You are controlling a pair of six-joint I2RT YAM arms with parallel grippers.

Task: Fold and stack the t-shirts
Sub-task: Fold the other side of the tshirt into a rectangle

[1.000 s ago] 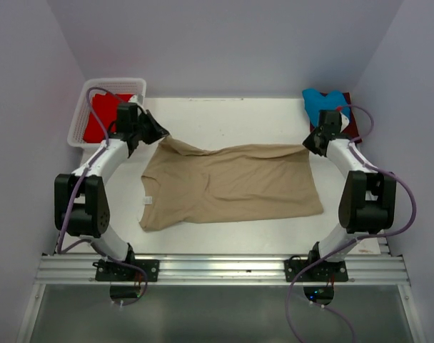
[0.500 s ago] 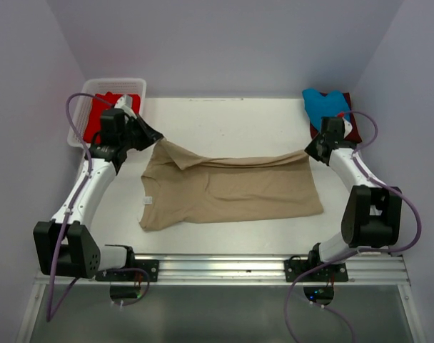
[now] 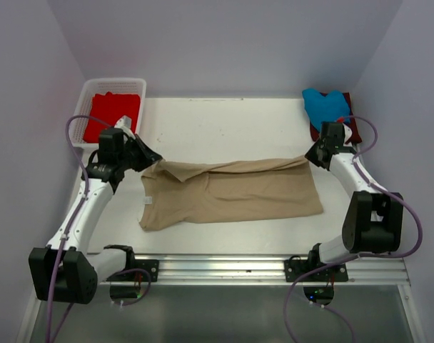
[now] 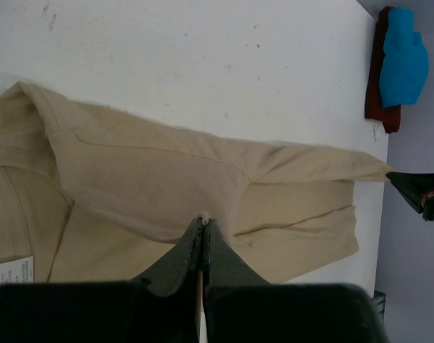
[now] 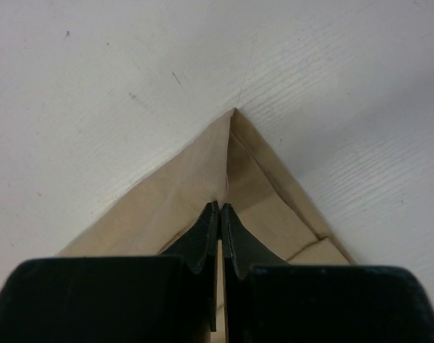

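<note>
The tan t-shirt (image 3: 231, 194) lies spread on the white table, its far edge lifted and drawn toward the near side. My left gripper (image 3: 151, 158) is shut on the shirt's far left corner; the left wrist view (image 4: 203, 221) shows cloth pinched between the closed tips. My right gripper (image 3: 310, 154) is shut on the far right corner, with the tan cloth (image 5: 203, 186) held in the right wrist view. The blue t-shirt (image 3: 324, 106) lies on the maroon t-shirt (image 3: 351, 126) at the far right. The red t-shirt (image 3: 111, 114) sits in the basket.
A white lattice basket (image 3: 85, 100) stands at the far left corner. Purple-grey walls close in on both sides and the back. An aluminium rail (image 3: 224, 268) runs along the near edge.
Both grippers have moved toward the near side, pulling the tan shirt's far edge over the rest of the shirt. The left arm has swung only partly clear of the basket.
</note>
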